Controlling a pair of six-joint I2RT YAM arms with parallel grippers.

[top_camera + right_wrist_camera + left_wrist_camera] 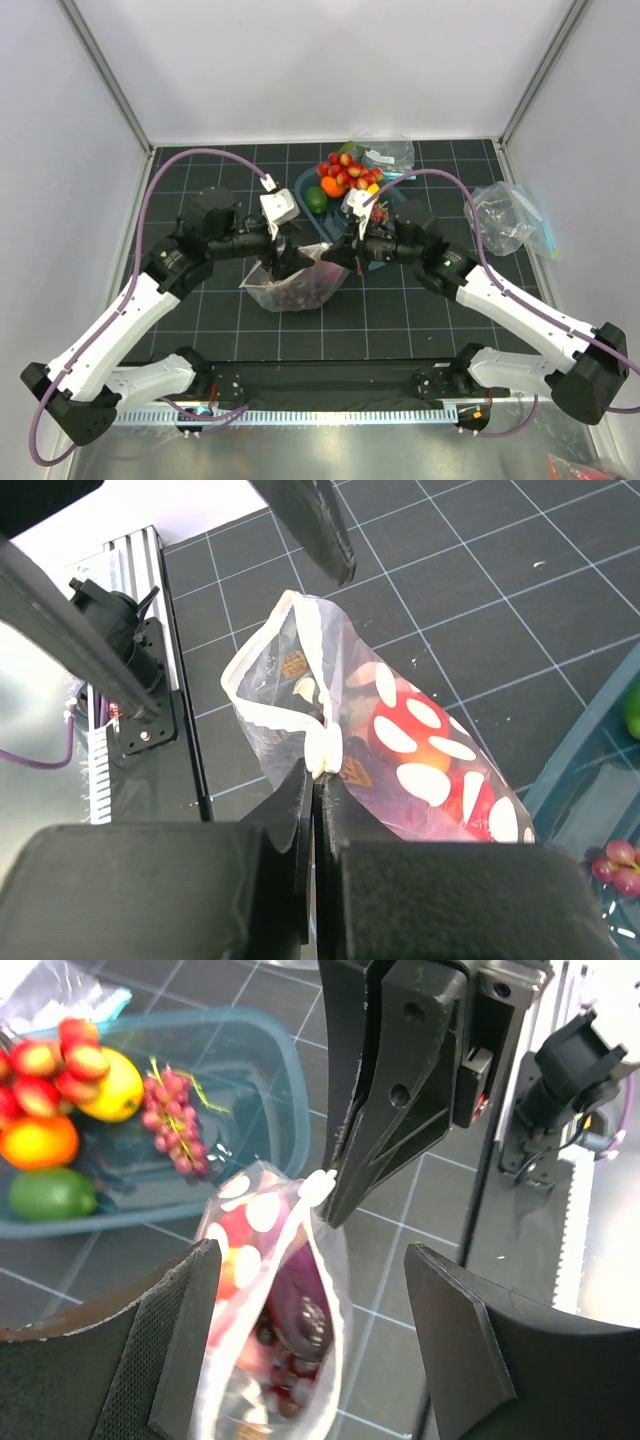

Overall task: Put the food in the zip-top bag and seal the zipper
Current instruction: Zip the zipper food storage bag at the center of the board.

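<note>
The white-dotted zip-top bag (297,287) stands on the mat between both grippers, its mouth open. Inside it I see the red tomato (412,732), the purple onion (296,1298) and dark grapes (280,1385). My right gripper (320,775) is shut on one end of the white zipper strip (268,713) and holds that corner up; it also shows in the left wrist view (328,1200). My left gripper (310,1255) is open, its fingers (175,1345) on either side of the bag's mouth without pinching it. In the top view the left gripper (289,262) and the right gripper (336,256) face each other over the bag.
A blue tray (303,182) behind the bag holds a lime (50,1193), an orange (35,1142), a lemon, red berries and a pink grape bunch (172,1120). Plain clear bags lie at the back (388,150) and at the right (505,217).
</note>
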